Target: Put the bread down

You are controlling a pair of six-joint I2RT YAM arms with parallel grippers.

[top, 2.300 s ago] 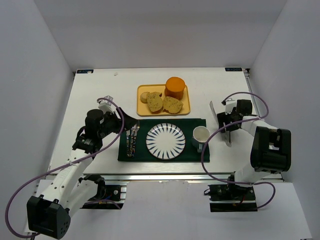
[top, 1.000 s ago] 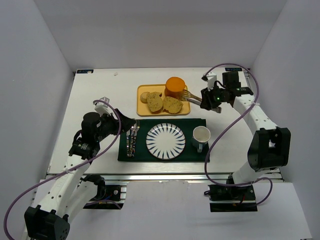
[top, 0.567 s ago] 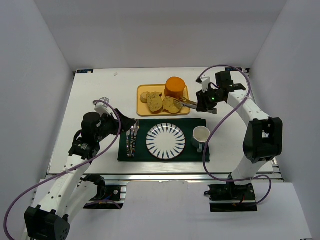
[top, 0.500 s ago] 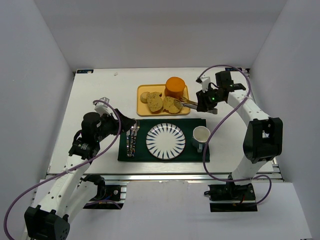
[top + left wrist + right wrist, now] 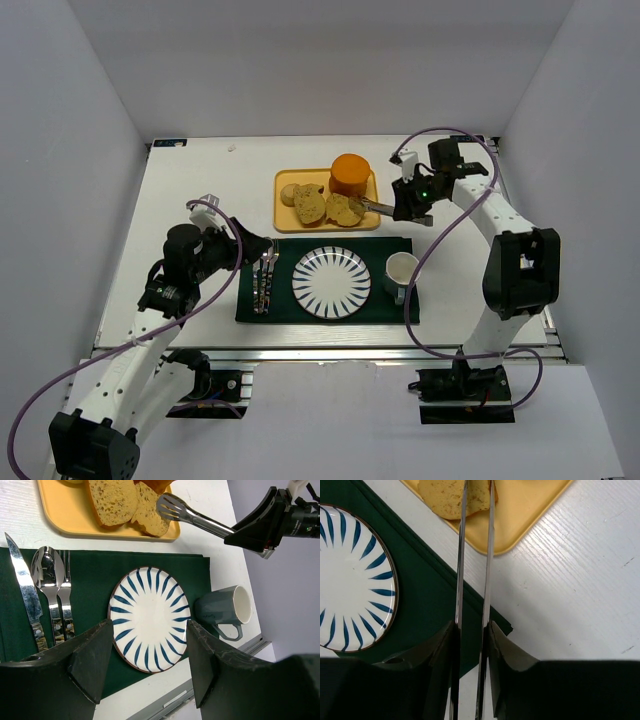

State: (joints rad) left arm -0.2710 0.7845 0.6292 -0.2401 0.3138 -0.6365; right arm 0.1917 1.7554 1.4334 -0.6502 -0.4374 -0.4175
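Note:
The bread (image 5: 343, 210) is the right-hand speckled slice on the yellow tray (image 5: 285, 215); it also shows in the left wrist view (image 5: 146, 516) and at the top of the right wrist view (image 5: 445, 497). My right gripper (image 5: 404, 203) (image 5: 471, 629) is shut on metal tongs (image 5: 376, 206) (image 5: 461, 570). The tongs' tips (image 5: 170, 506) sit at the bread's right edge, one arm on each side, close together. The striped plate (image 5: 331, 283) (image 5: 150, 620) lies bare on the green mat. My left gripper (image 5: 262, 250) (image 5: 149, 630) hangs open over the mat's left part, holding nothing.
An orange cylinder (image 5: 350, 174), a longer slice (image 5: 310, 205) and a small pale round piece (image 5: 289, 194) share the tray. A knife, spoon and fork (image 5: 47, 590) lie on the mat's left. A grey mug (image 5: 401, 271) lies on its right.
The right arm has carried the tongs from beside the mug up and left to the tray. Their arms have narrowed at the bread's edge. The left arm has barely shifted.

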